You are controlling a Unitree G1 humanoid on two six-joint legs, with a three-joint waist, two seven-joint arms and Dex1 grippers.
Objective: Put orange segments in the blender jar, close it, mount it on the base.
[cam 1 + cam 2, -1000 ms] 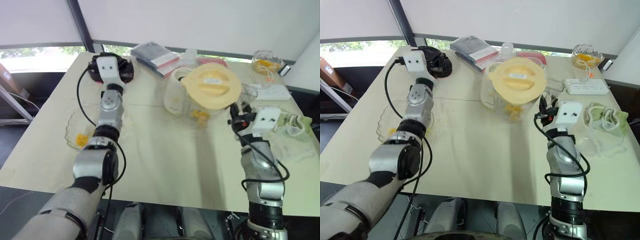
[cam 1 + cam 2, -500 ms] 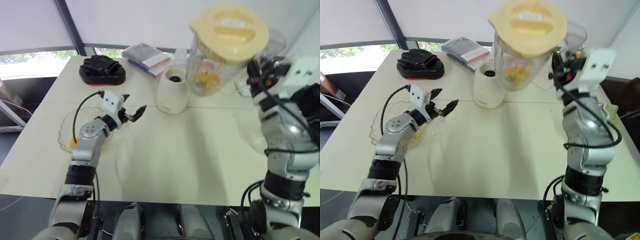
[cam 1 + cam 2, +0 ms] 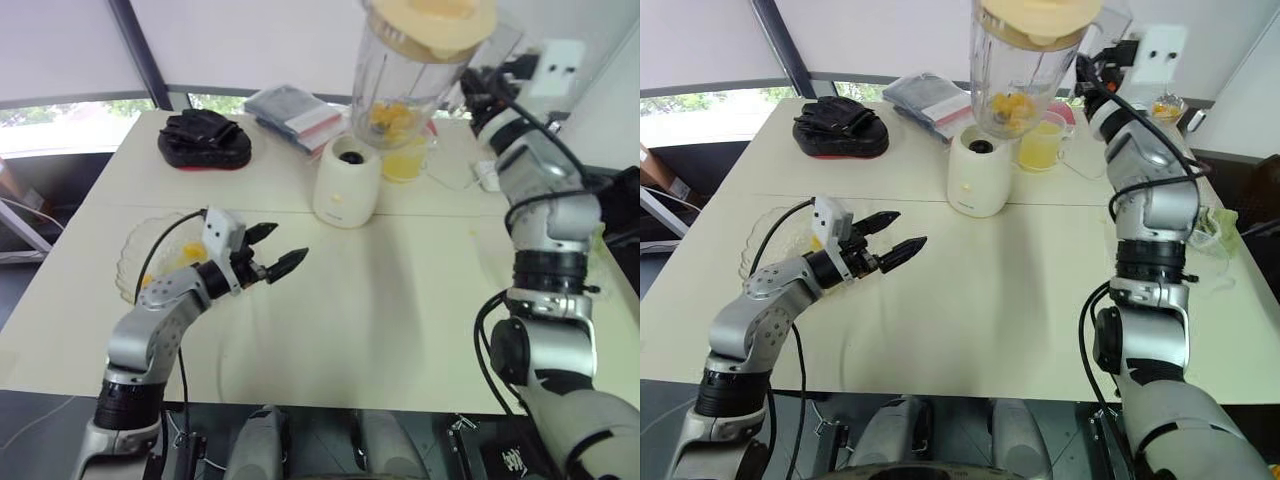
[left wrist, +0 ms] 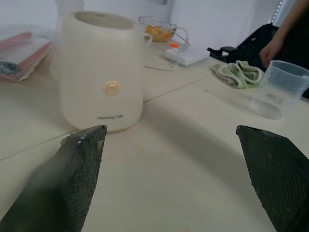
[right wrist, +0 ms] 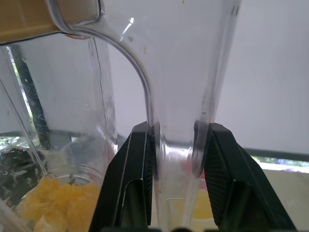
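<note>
Right end effector [image 5: 176,145]: fingers clamped on the clear handle of the blender jar [image 3: 1025,70]. The jar is held aloft, well above the worktop [image 3: 990,300], roughly upright. Its yellow lid [image 3: 1040,12] is fitted. Orange segments [image 3: 1005,105] lie in the bottom of the jar.

The cream base [image 3: 980,175] stands on the worktop below the jar, and its top socket is unoccupied. The jar is not mounted.

Left end effector [image 3: 908,228]: fingers spread wide apart, holding nothing, hovering over the worktop and pointing towards the base. A glass dish [image 3: 130,262] with orange pieces sits just behind it.

Also on the worktop:
- a mug of orange liquid [image 3: 1043,145] beside the base
- a black bundle [image 3: 840,125] at the far left
- a clear cup [image 4: 280,89] with a person's hand [image 4: 271,48] beyond it
</note>
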